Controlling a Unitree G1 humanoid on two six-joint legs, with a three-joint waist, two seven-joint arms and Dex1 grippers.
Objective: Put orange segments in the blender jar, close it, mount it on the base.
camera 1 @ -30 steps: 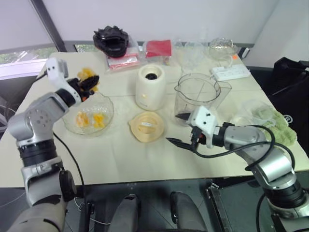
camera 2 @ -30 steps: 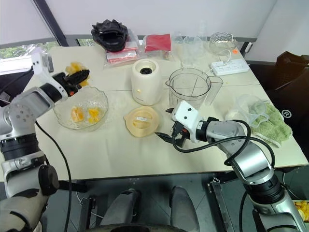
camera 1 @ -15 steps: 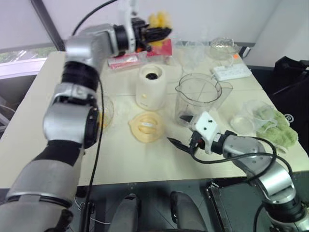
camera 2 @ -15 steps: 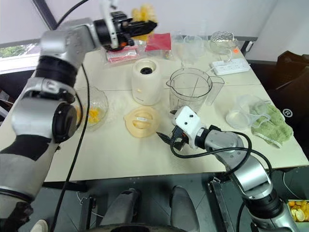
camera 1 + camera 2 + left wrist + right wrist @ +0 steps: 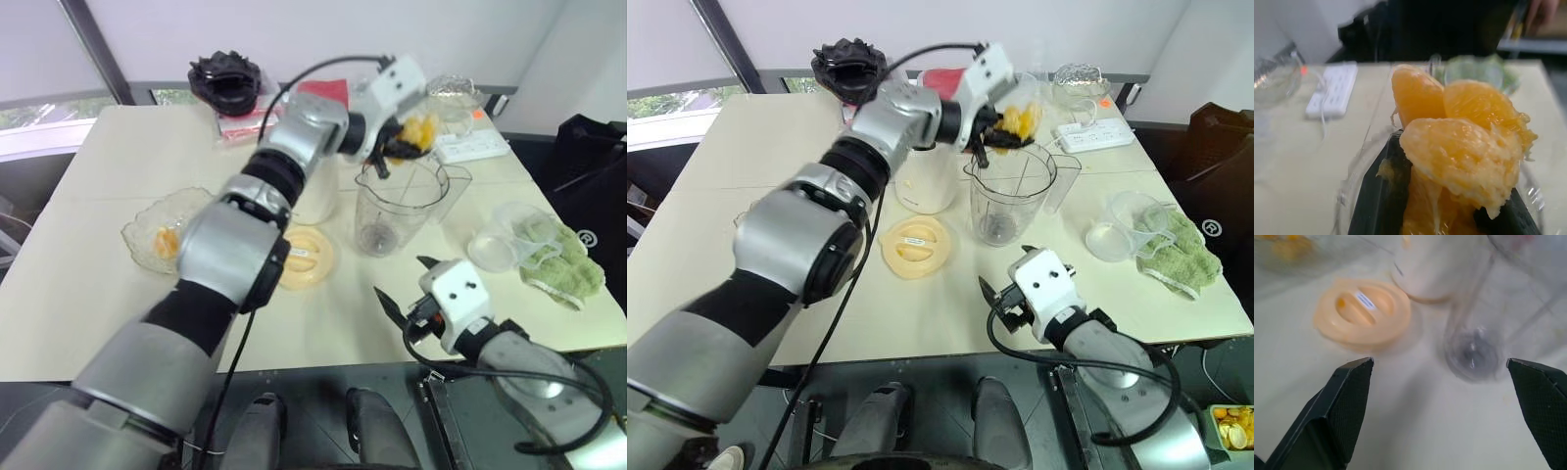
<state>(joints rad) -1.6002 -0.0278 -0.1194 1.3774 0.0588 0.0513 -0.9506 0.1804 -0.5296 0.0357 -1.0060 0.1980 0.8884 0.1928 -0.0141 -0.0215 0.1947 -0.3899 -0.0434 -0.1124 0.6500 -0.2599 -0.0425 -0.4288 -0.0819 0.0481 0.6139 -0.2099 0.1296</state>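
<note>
No legible text; white label on cream lid (print too small to read), nothing else marked

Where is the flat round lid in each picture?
Left eye view: the cream lid lies on the table, in front of the base and left of the blender jar.
Right eye view: same spot.
Left wrist view: not in it.
Right wrist view: on the table beyond the right gripper's left finger.
Shared landmark: the blender jar.

Cream table with blender jar
</note>
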